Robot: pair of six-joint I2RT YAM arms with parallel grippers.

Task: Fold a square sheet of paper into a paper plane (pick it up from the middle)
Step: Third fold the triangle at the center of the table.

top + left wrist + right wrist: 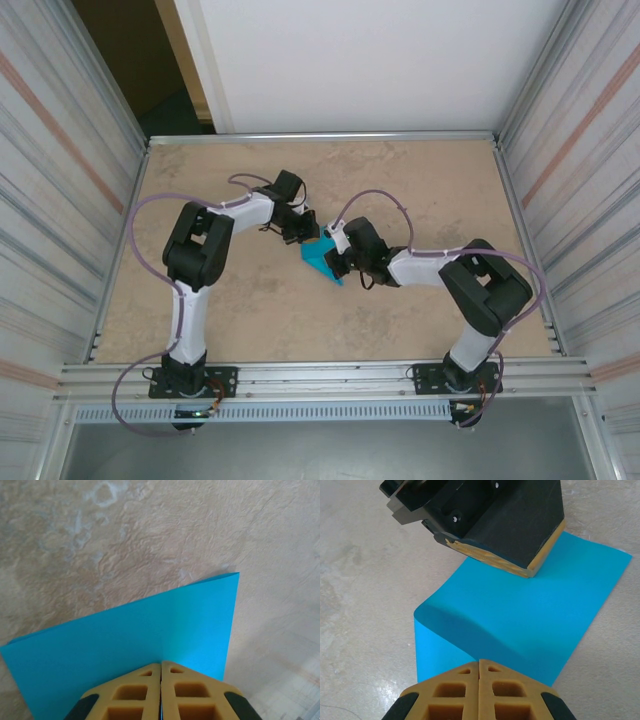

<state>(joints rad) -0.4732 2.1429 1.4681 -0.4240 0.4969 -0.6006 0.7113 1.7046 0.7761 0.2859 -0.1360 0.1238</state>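
The square sheet of paper [321,261] is turquoise-blue and sits mid-table between both grippers. In the left wrist view the sheet [150,630] spreads ahead of my left gripper [161,664], whose jaws are pressed together with a thin blue edge caught between them. In the right wrist view the sheet [535,615] bulges up in a soft rounded ridge that runs into my right gripper [479,661], shut on it. My left gripper [527,572] bears on the sheet's far side there. From above, the left gripper [303,236] and right gripper [333,256] nearly meet over the sheet.
The beige mottled tabletop [420,190] is ringed by a metal rail [320,136] and corrugated walls. Both arms reach inward from their bases at the near edge, elbows out to the sides.
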